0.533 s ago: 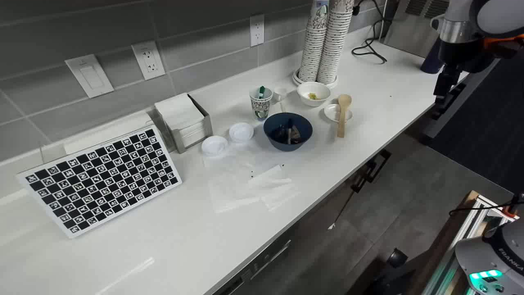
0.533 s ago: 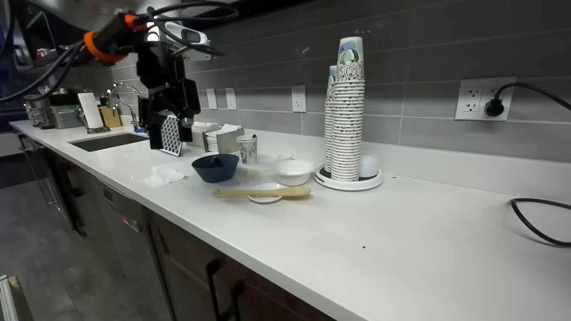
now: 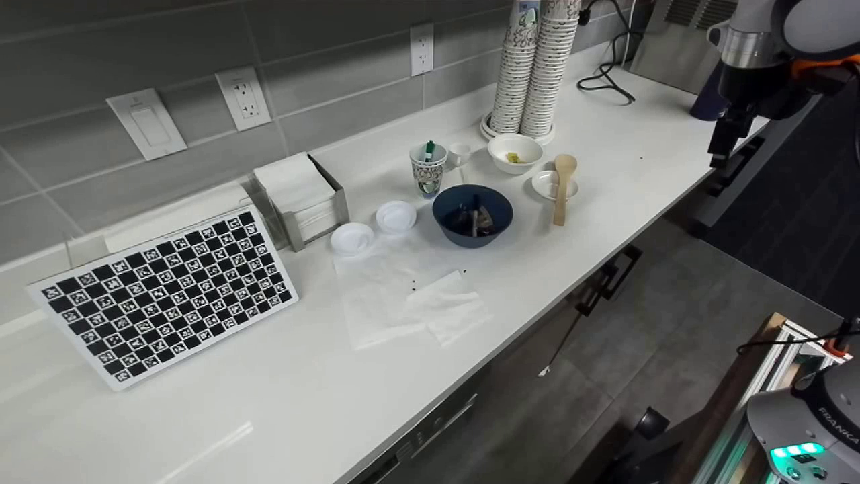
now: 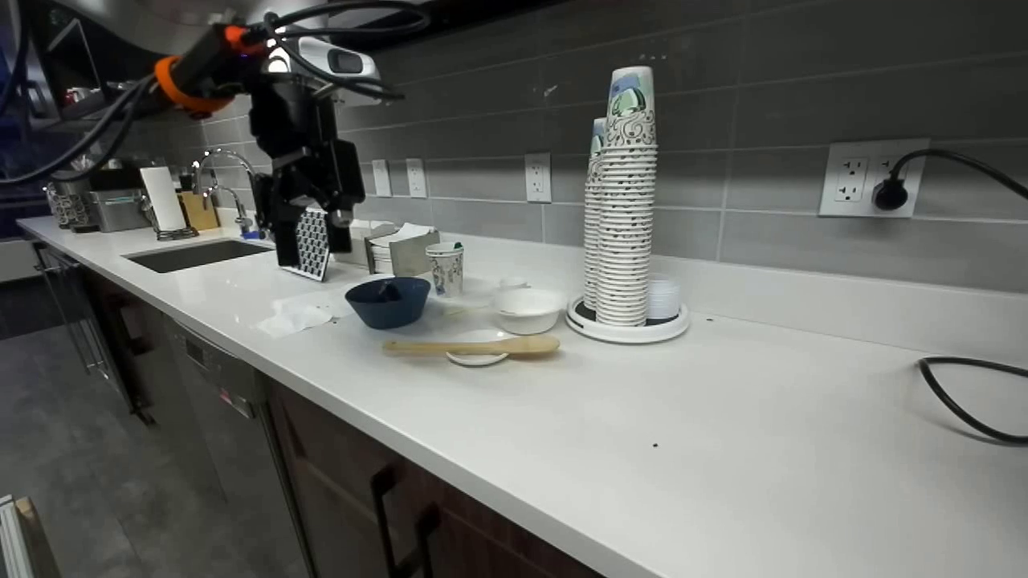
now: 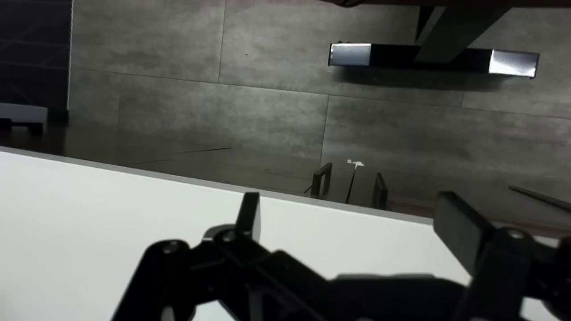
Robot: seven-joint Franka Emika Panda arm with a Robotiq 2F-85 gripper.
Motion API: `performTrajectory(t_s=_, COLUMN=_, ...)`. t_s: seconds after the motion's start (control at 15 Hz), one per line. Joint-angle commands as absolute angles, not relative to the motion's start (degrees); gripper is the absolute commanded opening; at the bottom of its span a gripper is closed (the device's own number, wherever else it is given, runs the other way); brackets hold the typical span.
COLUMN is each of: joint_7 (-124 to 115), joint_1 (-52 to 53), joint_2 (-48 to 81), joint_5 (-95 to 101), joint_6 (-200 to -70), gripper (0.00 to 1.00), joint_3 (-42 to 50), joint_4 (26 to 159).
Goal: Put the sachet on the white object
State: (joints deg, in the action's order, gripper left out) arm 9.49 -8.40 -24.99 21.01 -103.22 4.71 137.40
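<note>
Gripper point(image 5: 350, 205): I hold it raised, fingers spread wide, well apart from the blue bowl point(image 4: 391, 314).
Sachet: I cannot tell which piece it is; dark and brown bits point(image 3: 483, 219) lie inside the blue bowl, a yellow-green piece point(image 3: 514, 158) in the white bowl point(image 4: 526, 323) near it.
White object: also unclear; two round white pieces point(image 3: 352, 239) and a small dish point(image 4: 477, 360) under a wooden spoon point(image 4: 514, 346) sit near the blue bowl.
</note>
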Motion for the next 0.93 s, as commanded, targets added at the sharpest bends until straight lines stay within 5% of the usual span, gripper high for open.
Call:
performTrajectory(t_s=0.0, joint_7=3.4, joint_1=-8.8, joint_2=-18.3, joint_5=20.1, joint_6=-107.9, gripper=1.00, joint_3=6.3, joint_4=129.7)
performTrajectory(t_s=0.47, joint_7=-1.7, joint_1=-7.5, joint_2=0.3, joint_5=3.2, joint_6=-114.8, gripper=1.00, joint_3=8.8, joint_4=108.0)
performTrajectory(t_s=0.53, joint_7=-1.5, joint_1=-8.5, joint_2=-6.4, joint_5=8.4, joint_6=-114.7, gripper=1.00, joint_3=8.3, joint_4=115.7)
performTrajectory(t_s=0.87, joint_7=-1.5, joint_1=-8.0, joint_2=0.4, joint_5=4.7, joint_6=-115.0, gripper=1.00, joint_3=8.2, joint_4=108.9)
